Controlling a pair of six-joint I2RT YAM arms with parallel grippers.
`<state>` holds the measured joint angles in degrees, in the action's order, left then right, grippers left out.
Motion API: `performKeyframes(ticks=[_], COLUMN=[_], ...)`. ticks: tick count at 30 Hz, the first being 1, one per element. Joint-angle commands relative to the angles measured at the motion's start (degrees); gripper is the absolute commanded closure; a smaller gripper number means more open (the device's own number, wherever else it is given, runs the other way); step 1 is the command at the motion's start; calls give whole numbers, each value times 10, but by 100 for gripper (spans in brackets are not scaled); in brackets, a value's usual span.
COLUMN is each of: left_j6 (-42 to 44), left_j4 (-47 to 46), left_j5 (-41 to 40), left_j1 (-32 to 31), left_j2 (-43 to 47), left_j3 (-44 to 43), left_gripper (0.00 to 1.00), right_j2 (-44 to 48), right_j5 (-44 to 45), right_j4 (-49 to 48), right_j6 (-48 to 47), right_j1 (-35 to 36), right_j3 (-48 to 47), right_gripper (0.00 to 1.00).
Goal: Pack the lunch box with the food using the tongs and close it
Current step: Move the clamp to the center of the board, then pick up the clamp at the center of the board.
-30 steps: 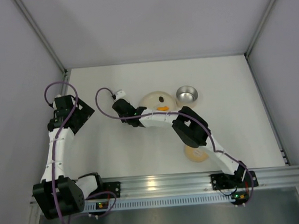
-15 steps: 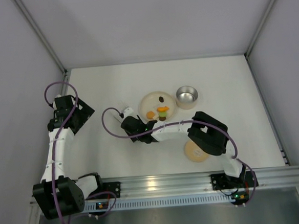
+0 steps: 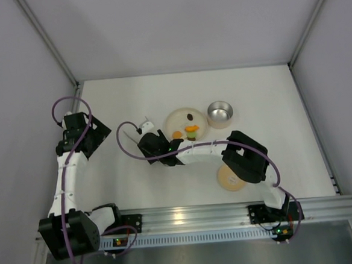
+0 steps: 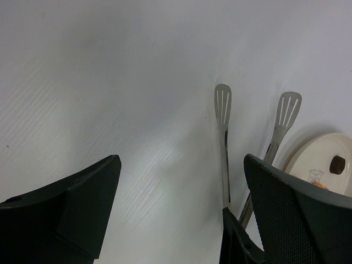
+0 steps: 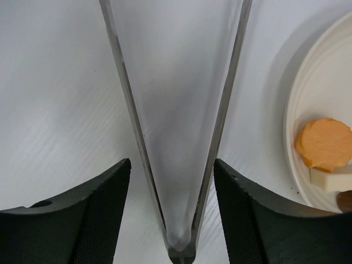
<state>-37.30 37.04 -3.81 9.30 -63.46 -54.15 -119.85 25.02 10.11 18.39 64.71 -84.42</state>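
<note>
The grey metal tongs (image 5: 181, 250) lie flat on the white table left of the plate, spread in a V, with their slotted tips (image 4: 223, 104) pointing away. My right gripper (image 5: 172, 163) is open and straddles their hinge end, with a gap showing on both sides. In the top view the right gripper (image 3: 150, 138) sits just left of the cream plate (image 3: 178, 117). The food lies on the plate: an orange piece (image 5: 324, 144), a pale piece (image 5: 330, 179) and a dark brown piece (image 4: 337, 164). The lunch box (image 3: 220, 112) stands open to the plate's right. My left gripper (image 4: 181, 159) is open and empty.
The round tan lid (image 3: 231, 179) lies near the front, partly under the right arm. The left arm (image 3: 70, 169) stands along the left wall. Grey walls enclose the table on three sides, and a metal rail (image 3: 194, 215) runs along the near edge.
The right arm drew back from over the plate toward the near side, uncovering the food. Its jaws widened, and the tongs now lie loose between them.
</note>
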Motion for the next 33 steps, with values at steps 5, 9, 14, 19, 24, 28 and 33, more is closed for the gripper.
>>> performKeyframes(ticks=[5, 9, 14, 19, 24, 28, 33], left_j6=[11, 11, 12, 12, 13, 13, 13], left_j4=[-17, -17, -19, -20, -19, -20, -21], left_j5=[1, 1, 2, 4, 2, 3, 6], left_j1=[3, 3, 3, 3, 3, 3, 3], left_j2=[16, 16, 15, 14, 14, 14, 12], left_j3=[3, 4, 4, 4, 4, 5, 4], left_gripper=[1, 2, 1, 2, 2, 1, 1], right_j2=[-28, -37, -24, -1, 27, 48, 51], right_j5=[-5, -9, -4, 1, 14, 28, 32], right_j4=[-12, -8, -4, -5, 9, 12, 13], right_j6=[1, 7, 11, 5, 1, -5, -13], right_j1=[-7, -9, -9, -7, -5, -5, -5], right_j3=[-54, -58, -47, -37, -29, -14, -6], right_gripper=[35, 34, 32, 31, 31, 29, 24])
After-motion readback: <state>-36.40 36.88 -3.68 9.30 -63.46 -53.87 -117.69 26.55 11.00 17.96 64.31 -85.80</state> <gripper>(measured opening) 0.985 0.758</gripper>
